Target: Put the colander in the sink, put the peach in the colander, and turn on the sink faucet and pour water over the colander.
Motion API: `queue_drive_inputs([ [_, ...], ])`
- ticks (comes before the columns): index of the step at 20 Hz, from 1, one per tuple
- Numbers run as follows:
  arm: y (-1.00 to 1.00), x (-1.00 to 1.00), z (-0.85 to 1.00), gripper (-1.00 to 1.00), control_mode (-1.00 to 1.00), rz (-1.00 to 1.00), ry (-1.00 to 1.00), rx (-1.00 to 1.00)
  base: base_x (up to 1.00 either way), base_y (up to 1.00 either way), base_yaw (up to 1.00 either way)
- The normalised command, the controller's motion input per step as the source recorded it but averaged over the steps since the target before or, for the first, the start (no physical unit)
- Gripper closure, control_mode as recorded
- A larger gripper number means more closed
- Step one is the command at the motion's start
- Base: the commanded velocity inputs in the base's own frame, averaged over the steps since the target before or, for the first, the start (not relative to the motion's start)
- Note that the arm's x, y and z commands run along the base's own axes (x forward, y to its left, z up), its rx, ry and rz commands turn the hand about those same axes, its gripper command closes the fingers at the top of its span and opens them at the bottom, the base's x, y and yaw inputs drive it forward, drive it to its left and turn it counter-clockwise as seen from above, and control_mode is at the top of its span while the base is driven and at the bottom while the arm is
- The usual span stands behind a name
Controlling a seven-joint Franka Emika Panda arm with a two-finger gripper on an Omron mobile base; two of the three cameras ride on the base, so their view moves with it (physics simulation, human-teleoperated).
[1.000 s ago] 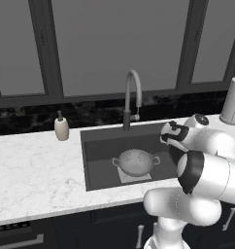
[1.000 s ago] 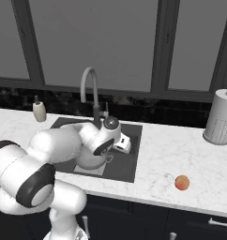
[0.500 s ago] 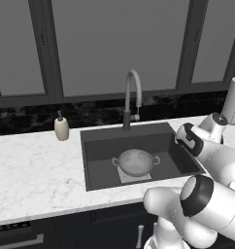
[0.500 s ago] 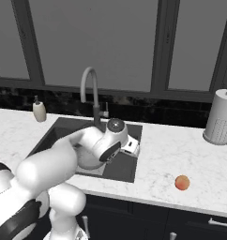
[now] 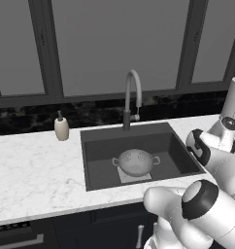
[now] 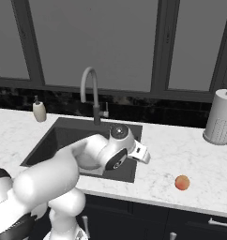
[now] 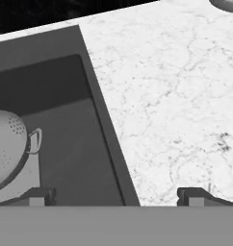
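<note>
Left base view: perforated grey colander [image 5: 136,162] upright in sink [image 5: 97,149].

The colander [image 5: 135,162] looks like dull grey metal, its bowl pricked all over with small holes and its loop handles smooth. The sink [image 5: 100,151] is a matt dark grey basin with a paler, flat square at its bottom. The sink faucet [image 5: 131,97] has a satin grey metal spout on a darker base. Around them the counter [image 6: 181,150] is white marble with fine grey veining (lightly polished, by the look of it). The peach [image 6: 182,183] has a smooth red-orange skin. The soap dispenser [image 5: 61,127] appears as plain beige plastic, and the backsplash [image 5: 22,121] is glossy black stone.
</note>
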Motion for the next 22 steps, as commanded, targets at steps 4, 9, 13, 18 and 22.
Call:
queue_drive_inputs([
  [4,-0.47,-0.19,0.0,-1.0,-1.0,-0.06,0.0,-0.08,0.0,0.0,0.0],
  [9,-0.56,-0.12,0.0,-1.0,-1.0,-0.07,0.0,-0.07,0.0,0.0,0.0],
  [13,-0.81,-0.05,0.02,-1.0,-1.0,-0.01,0.04,-0.03,0.0,0.0,0.0],
  [18,-0.74,-0.03,0.0,-1.0,-1.0,0.0,0.02,-0.01,0.0,0.0,0.0],
  [22,-0.69,-0.05,0.0,-1.0,-1.0,0.0,0.0,0.0,0.0,0.0,0.0],
])
